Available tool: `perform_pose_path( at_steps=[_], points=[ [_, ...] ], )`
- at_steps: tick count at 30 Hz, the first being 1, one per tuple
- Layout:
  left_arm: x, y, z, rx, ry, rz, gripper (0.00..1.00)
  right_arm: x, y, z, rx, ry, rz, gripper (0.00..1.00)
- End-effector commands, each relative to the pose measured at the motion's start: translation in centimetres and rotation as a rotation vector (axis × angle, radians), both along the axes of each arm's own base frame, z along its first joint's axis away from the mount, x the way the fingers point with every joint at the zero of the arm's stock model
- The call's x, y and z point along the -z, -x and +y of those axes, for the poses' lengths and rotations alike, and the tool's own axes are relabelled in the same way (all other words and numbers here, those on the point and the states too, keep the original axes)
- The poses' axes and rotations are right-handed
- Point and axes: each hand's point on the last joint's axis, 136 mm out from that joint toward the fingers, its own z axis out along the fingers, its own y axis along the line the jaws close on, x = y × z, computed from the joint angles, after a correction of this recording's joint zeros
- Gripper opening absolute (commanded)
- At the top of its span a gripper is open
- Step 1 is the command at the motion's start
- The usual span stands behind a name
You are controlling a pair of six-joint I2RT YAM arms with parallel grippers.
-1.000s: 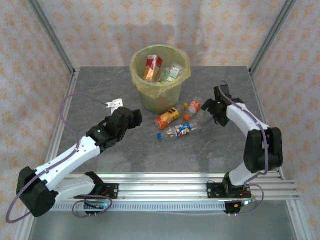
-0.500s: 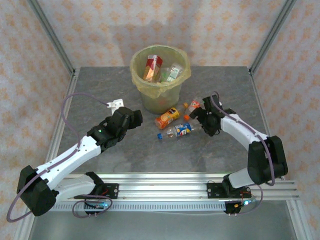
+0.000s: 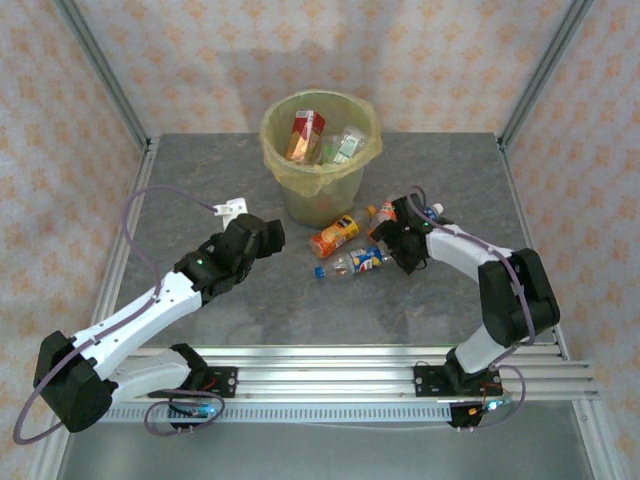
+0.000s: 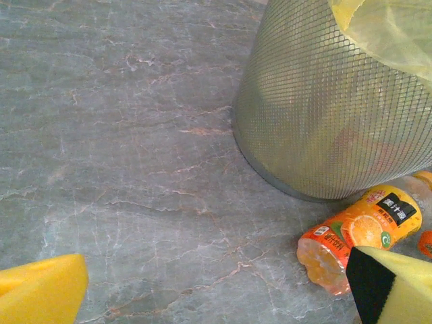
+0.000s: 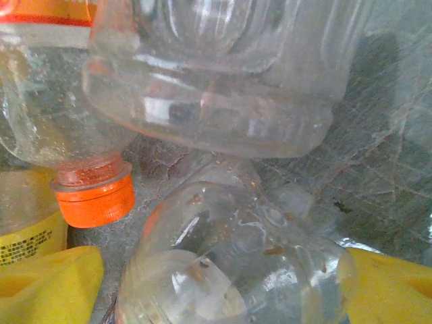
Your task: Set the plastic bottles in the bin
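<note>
From above, the right tool (image 3: 398,246) sat over the base of the clear blue-capped bottle (image 3: 356,262), which lay near the bin (image 3: 320,180), long axis along the near edge of the counter (image 3: 200,180), cap toward the left edge; the left tool (image 3: 262,234) stood farther off; left wrist: that tool gaped wide, empty; right wrist: the yellow pads (image 5: 47,283) stood wide astride that base, unclamped.

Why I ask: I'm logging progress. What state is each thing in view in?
bin, upright, bag-lined, several items inside.
orange bottle, lying on the table by the bin.
blue-capped clear bottle, lying on the table.
orange-capped clear bottle, lying on the table by the bin.
left gripper, open, empty.
right gripper, jaws either side of the blue-capped clear bottle's base, grip unclear.
</note>
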Motion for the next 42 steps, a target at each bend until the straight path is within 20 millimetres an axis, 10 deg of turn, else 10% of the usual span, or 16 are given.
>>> perform_pose_path(
  at_steps=[1,15,22,31,42],
  points=[
    [-0.4,0.3,0.9,-0.024,-0.039,-0.012,1.00,1.0,0.6,0.1,0.013,0.007,0.014,0.88],
    [-0.5,0.3,1.2,-0.034,-0.046,-0.013,1.00,3.4,2.1,-0.9,0.036,0.042,0.065,0.73],
    [-1.0,0.5,1.8,-0.059,-0.052,-0.027,1.00,1.9,1.7,-0.7,0.031,0.042,0.020,0.48],
    [-1.3,0.5,2.6,-0.106,-0.047,-0.021,1.00,-7.3,1.6,-1.4,-0.054,0.192,-0.179,0.34],
    [-2.6,0.2,3.2,-0.139,-0.024,-0.043,1.00,-25.0,0.7,0.3,-0.299,0.347,-0.537,0.28]
  ],
)
